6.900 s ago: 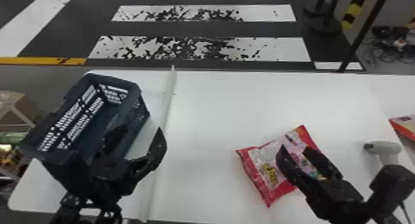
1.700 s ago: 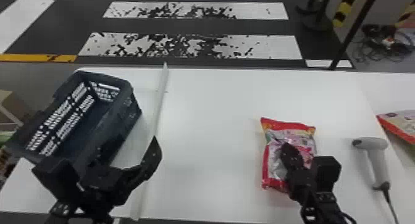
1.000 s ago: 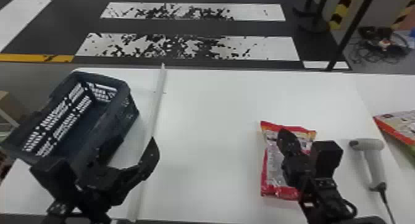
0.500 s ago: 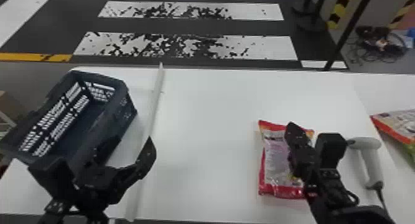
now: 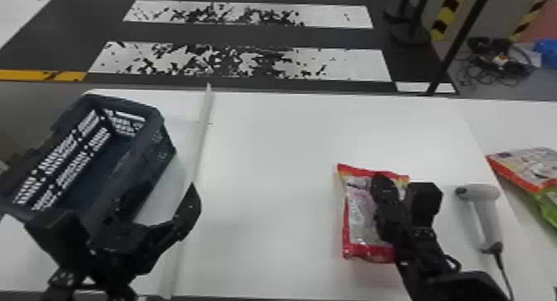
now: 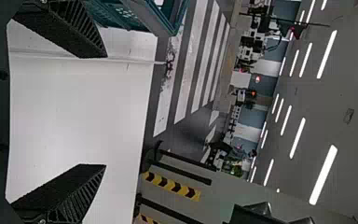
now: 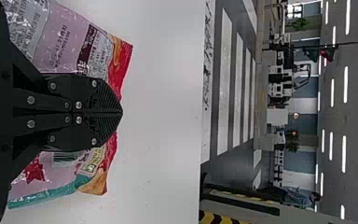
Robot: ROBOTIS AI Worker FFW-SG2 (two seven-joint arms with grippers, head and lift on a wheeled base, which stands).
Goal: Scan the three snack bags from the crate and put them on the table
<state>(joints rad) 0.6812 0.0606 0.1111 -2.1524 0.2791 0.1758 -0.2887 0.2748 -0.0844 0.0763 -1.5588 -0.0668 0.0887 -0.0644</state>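
Note:
The blue crate [image 5: 165, 134] stands at the table's left, its slotted walls and part of its floor in sight. Above its near right side, my left gripper [image 5: 165, 192] is open with nothing in it; the left wrist view shows that gripper [image 6: 105, 111] with its fingers wide apart. A red-edged snack bag [image 5: 358, 221] lies flat, pale printed side up. Over its right part is my right gripper [image 5: 383, 186]. In the right wrist view the right gripper [image 7: 121, 112] has its fingers together across the bag [image 7: 65, 44], with a barcode beside them. The scanner [image 5: 487, 209] lies right of the bag.
More snack bags [image 5: 526, 167], red-edged and green, lie at the far right, beyond the scanner. A pale strip [image 5: 199, 142] runs front to back between crate and bag on the white table [image 5: 265, 196]. The scanner's cable trails toward the front edge.
Since the oldest frame the bag has gone from slanted with its bright side up to straighter with its pale side showing, and the right gripper has shut. Lately the right gripper shifted slightly left.

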